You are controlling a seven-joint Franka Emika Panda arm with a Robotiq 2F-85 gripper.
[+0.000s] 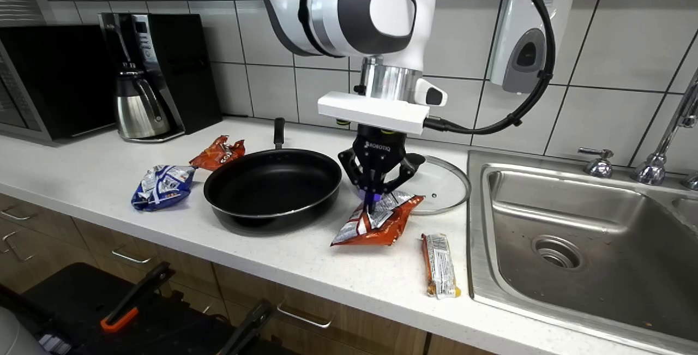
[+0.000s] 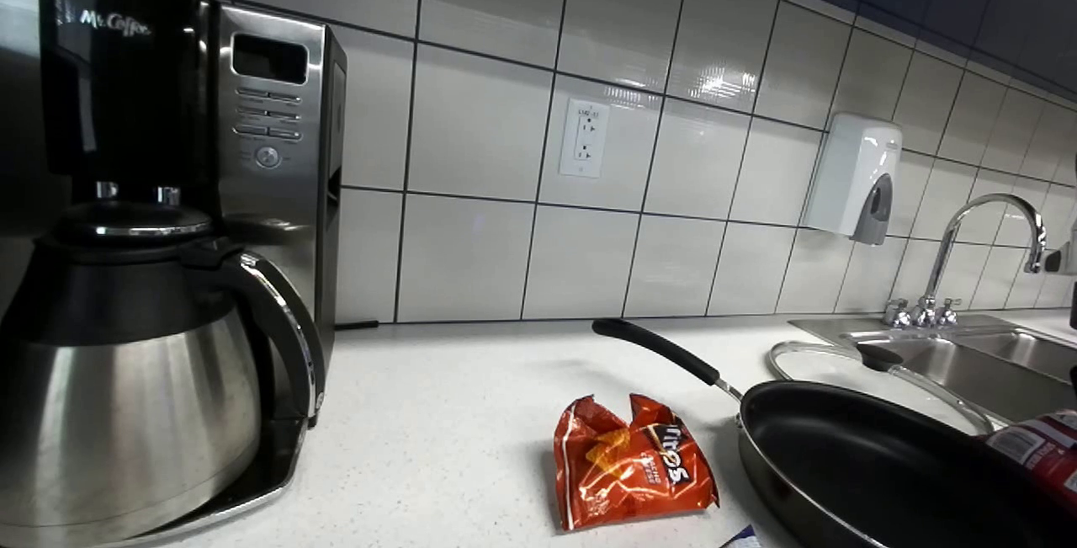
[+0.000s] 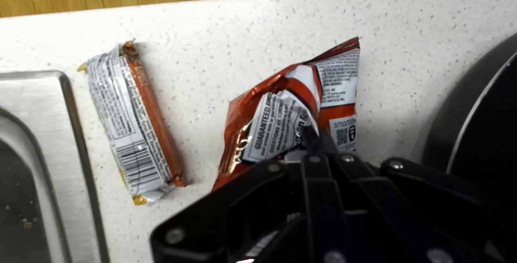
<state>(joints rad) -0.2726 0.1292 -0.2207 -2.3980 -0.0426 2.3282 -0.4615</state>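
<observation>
The black Robotiq gripper (image 1: 371, 206) points straight down with its jaws drawn together, pinching the printed back of a red-orange Frito-Lay chip bag (image 1: 384, 228). The bag is low at the white speckled countertop (image 1: 305, 257); whether the two touch cannot be told.

Seen from the gripper in an exterior view, a round glass lid (image 1: 444, 180) lies just beside it towards 3 o'clock. A silver-and-orange snack bar packet (image 3: 133, 125) lies flat, barcode side up, near the gripper between 4 and 5 o'clock. At 9 o'clock a black frying pan (image 1: 272, 186) stands near the bag, its handle (image 1: 279, 132) pointing to 12 o'clock.

Counted from the pan's middle, a blue-and-silver snack bag (image 1: 163, 187) lies at 9 o'clock and a red-orange Doritos bag (image 1: 218, 153) at 10 o'clock, the two near each other. Further out, between 10 and 11 o'clock, stands a Mr. Coffee coffee maker (image 1: 185, 66) with a steel carafe (image 1: 139, 109), a black microwave (image 1: 65, 77) beside it.

Past the lid, at the gripper's 3 o'clock, a stainless-steel sink (image 1: 481, 224) is set into the countertop. Between 1 and 2 o'clock a white-and-grey soap dispenser (image 1: 526, 52) hangs on the tiled wall (image 2: 475, 262).
</observation>
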